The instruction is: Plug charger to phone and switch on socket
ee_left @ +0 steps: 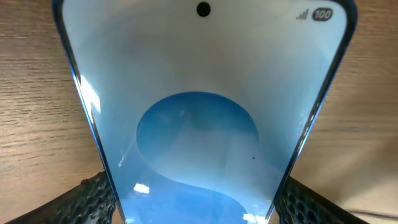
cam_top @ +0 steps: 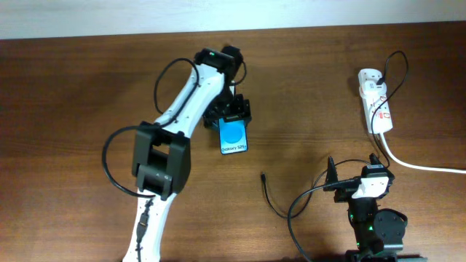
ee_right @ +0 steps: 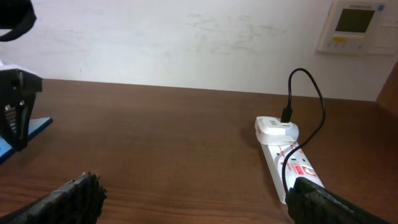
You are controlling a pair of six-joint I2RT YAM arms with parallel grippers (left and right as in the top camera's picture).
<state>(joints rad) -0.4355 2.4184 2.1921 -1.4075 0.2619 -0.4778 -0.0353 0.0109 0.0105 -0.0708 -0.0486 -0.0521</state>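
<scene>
The phone [cam_top: 234, 137] is held up left of the table's centre, its blue screen up and its white text at the near end. My left gripper [cam_top: 234, 125] is around its middle, shut on it, a pad against each long edge. In the left wrist view the phone [ee_left: 199, 124] fills the space between the dark pads [ee_left: 87, 199]. The charger [cam_top: 271, 202], a thin black cable, lies loose on the wood with its plug tip [cam_top: 263, 175] right of the phone. The white socket [cam_top: 378, 105] sits at the far right. My right gripper [cam_top: 353, 166] stands open and empty near the front edge.
A white adapter [ee_right: 277, 129] is plugged into the far end of the socket [ee_right: 292, 168], with a black cable [ee_right: 314, 93] looping out of it. A thick white cord [cam_top: 422, 164] runs off the table's right edge. A wall panel [ee_right: 354, 25] hangs behind.
</scene>
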